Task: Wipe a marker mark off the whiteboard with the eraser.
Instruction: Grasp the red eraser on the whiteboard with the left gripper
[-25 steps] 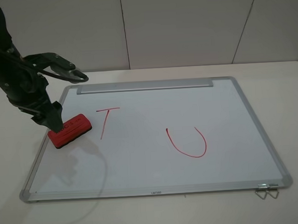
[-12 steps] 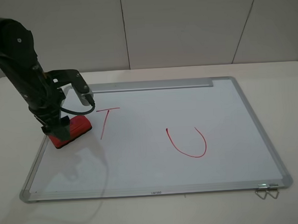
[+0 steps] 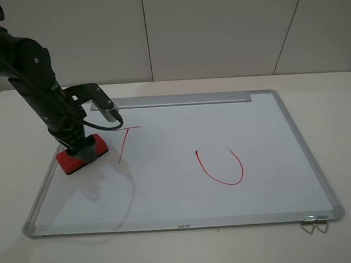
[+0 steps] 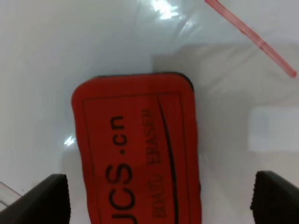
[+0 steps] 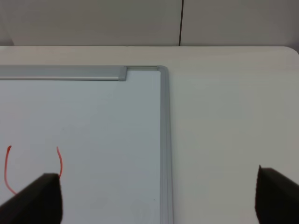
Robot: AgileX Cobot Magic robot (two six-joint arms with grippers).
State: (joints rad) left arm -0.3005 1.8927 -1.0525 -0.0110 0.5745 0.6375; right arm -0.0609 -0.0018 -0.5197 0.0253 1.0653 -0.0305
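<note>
Red U curve (image 3: 228, 184); perhaps metal clips (image 3: 314, 224)

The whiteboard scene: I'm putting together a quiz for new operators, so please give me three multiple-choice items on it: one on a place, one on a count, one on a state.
1. Where is the eraser?
A. On the whiteboard, close beside the marker mark
B. In the board's middle, far from any drawing
C. Lifted in the air

2. How many red drawings are on the whiteboard?
A. One
B. Two
C. Three

3. How does the left gripper stand?
A. Shut on the eraser
B. Open, one finger on each side of the eraser
C. Open, far from the eraser

Answers:
1 A: the exterior high view shows it lying flat near the board's left edge, next to the T.
2 B: only the T and the U-shaped curve show.
3 B: the left wrist view shows both fingers apart, with the eraser between them.
</note>
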